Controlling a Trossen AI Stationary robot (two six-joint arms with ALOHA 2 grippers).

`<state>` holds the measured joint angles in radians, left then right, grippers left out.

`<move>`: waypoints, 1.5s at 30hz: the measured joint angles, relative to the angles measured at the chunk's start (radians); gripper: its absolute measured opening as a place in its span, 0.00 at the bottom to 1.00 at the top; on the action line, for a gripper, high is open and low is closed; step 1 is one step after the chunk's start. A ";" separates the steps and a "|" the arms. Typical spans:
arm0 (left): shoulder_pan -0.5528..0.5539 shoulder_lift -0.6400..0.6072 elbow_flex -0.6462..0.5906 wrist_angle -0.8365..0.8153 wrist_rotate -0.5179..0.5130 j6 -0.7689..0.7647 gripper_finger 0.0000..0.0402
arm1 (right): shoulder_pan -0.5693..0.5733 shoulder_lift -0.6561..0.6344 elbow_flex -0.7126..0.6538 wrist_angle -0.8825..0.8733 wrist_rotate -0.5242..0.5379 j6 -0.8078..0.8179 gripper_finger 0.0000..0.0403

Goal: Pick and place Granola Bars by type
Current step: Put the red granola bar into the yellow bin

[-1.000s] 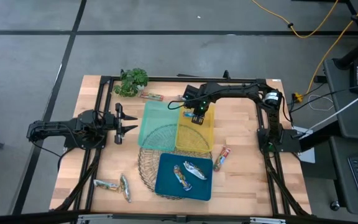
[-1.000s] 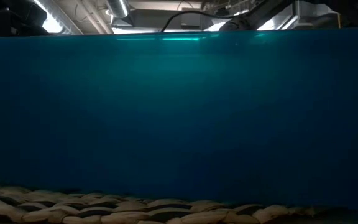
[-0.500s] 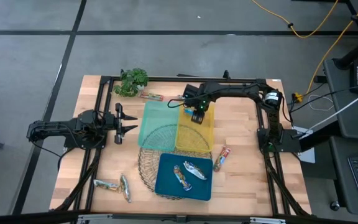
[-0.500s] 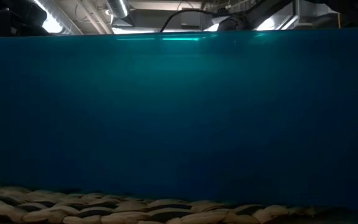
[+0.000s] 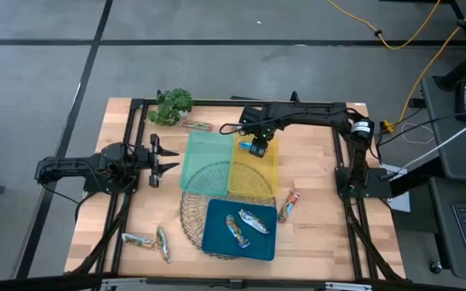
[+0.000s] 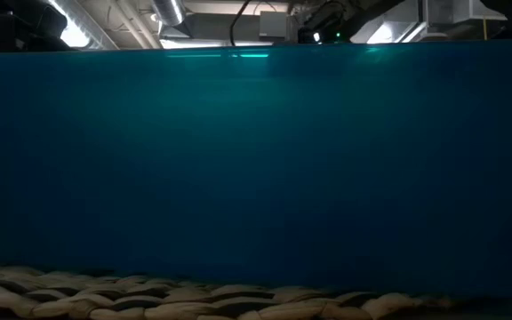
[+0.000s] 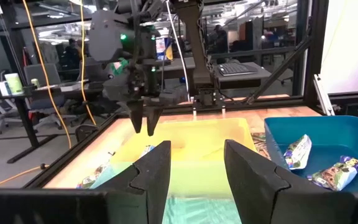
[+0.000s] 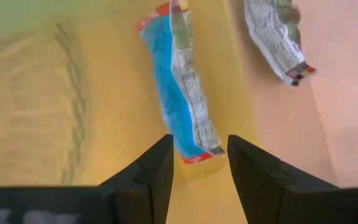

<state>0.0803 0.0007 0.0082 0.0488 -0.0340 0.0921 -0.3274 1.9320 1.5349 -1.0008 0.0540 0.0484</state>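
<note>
Table (image 5: pixel 314 234) from above: right gripper (image 5: pixel 256 149) over yellow tray's (image 5: pixel 267 174) far end, fingers spread, empty.
Right wrist view alone shows blue bar (image 8: pixel 180 93) lying flat in tray just beyond fingertips, second bar (image 8: pixel 278 38) outside rim. Low view blocked by blue tray (image 6: pixel 256 169). Left gripper (image 5: pixel 166 159) parted, well aside.

I see a wooden table (image 5: pixel 314 234) carrying a wicker basket (image 5: pixel 196 212) at centre. A plant (image 5: pixel 172 105) sits far behind it; loose granola bars (image 5: pixel 148 241) lie left, one bar (image 5: pixel 289 202) right.
</note>
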 joint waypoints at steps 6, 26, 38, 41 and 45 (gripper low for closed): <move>0.000 0.000 0.000 0.000 0.000 0.000 0.36 | 0.060 -0.049 0.000 -0.058 0.057 0.041 0.38; 0.000 0.000 0.000 0.000 0.000 0.000 0.36 | 0.354 -0.339 0.000 -0.295 0.149 0.561 0.38; 0.000 0.000 0.000 0.000 0.000 0.000 0.36 | 0.508 -0.429 0.000 -0.354 0.142 0.876 0.38; 0.000 0.000 0.000 0.000 0.001 0.000 0.36 | 0.545 -0.430 0.000 -0.367 0.135 0.947 0.38; 0.000 0.000 0.000 0.000 0.001 0.000 0.36 | 0.593 -0.430 0.000 -0.367 0.133 1.061 0.38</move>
<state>0.0804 0.0010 0.0081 0.0488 -0.0334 0.0921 0.2659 1.5021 1.5352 -1.3674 0.1867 1.1091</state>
